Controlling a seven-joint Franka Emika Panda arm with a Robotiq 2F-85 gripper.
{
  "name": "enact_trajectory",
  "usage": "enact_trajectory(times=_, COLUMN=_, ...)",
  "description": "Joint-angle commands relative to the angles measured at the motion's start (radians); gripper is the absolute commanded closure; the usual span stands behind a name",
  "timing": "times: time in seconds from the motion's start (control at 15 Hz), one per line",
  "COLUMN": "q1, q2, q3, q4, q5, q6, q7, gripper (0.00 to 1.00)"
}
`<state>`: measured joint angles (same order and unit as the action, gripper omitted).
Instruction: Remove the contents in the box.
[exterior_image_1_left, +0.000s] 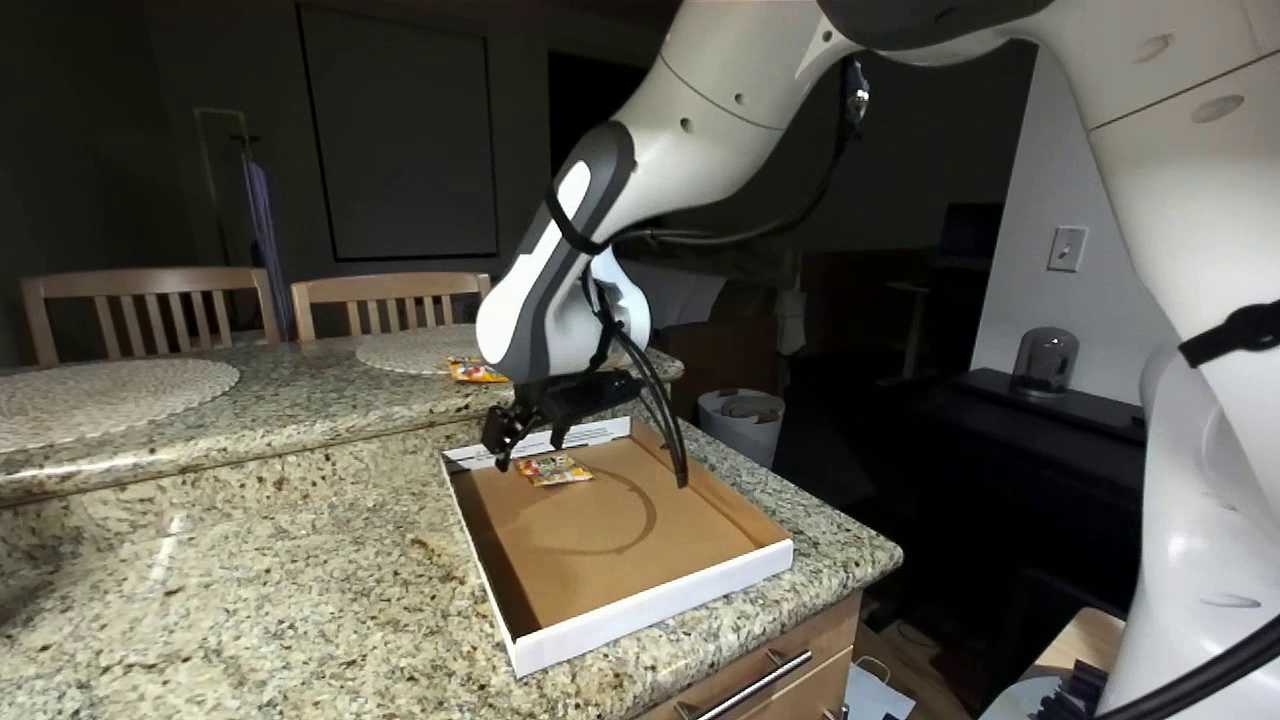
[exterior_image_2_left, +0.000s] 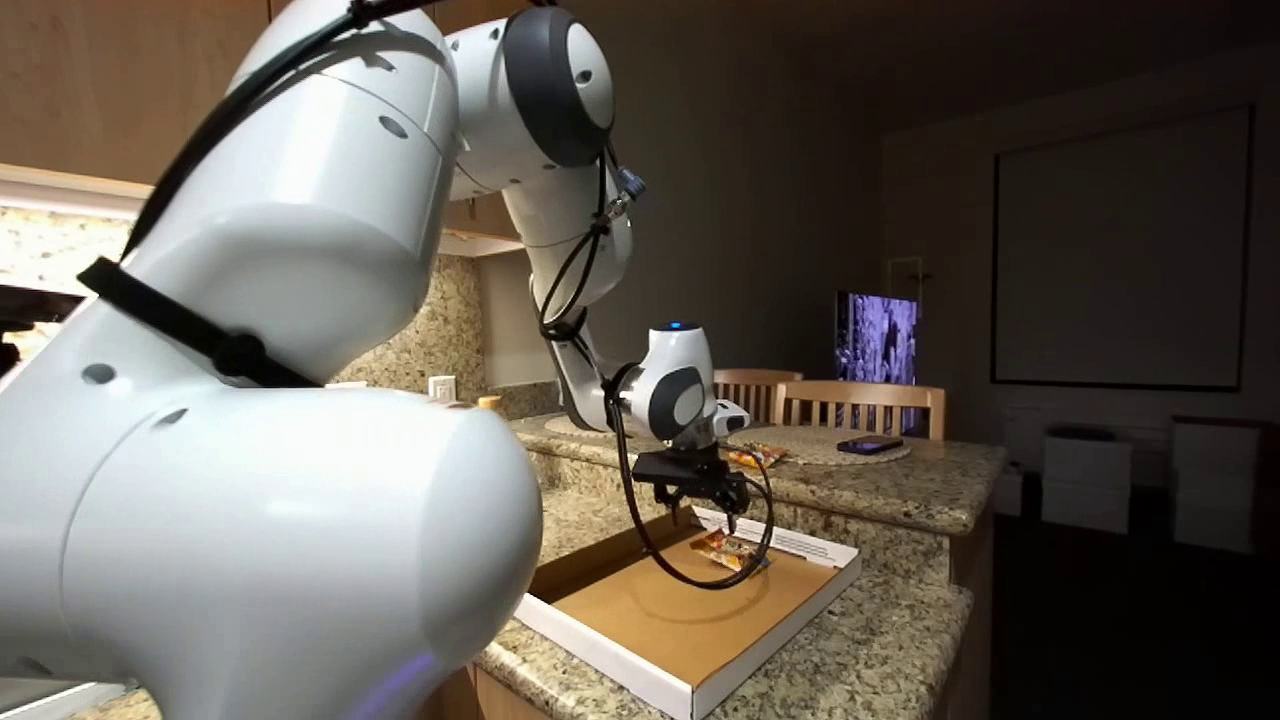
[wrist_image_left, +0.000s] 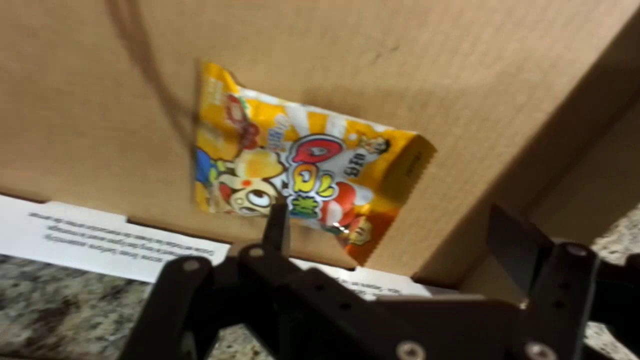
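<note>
So we're prob. halfway: one pkt (exterior_image_1_left: 474, 371) is on the upper counter (exterior_image_1_left: 300, 397), the other pkt (wrist_image_left: 310, 170) isn't out of the box (exterior_image_1_left: 655, 612) yet; our gripper (wrist_image_left: 390, 217) has jaws apart, w/ nothing held.

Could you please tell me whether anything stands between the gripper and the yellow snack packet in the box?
Nothing visible does: in the wrist view, no object separates the open gripper from the yellow snack packet lying in the shallow cardboard box.
</note>
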<state>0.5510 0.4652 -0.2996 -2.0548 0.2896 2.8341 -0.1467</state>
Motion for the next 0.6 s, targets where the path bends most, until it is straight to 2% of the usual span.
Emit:
enact_trajectory(times=0.0, q1=0.177, q2=0.044, q3=-0.215, q4=0.034, q5=-0.175, q6=-0.086, q7=0.228, gripper=0.00)
enact_trajectory(times=0.07, q1=0.204, q2=0.055, q3=-0.244, q4=0.046, q5=-0.199, q6=-0.123, q7=0.261, gripper=0.00)
enact_trajectory(times=0.13, q1=0.113, q2=0.036, q3=-0.154, q4=0.058, q5=-0.343, q6=-0.157, q7=0.366, gripper=0.00)
enact_trajectory(times=0.33, q1=0.057, q2=0.034, q3=-0.071, q4=0.105, q5=-0.455, q6=-0.268, q7=0.447, gripper=0.00)
enact_trajectory(times=0.53, q1=-0.027, q2=0.039, q3=0.029, q4=0.142, q5=-0.513, q6=-0.336, q7=0.479, gripper=0.00)
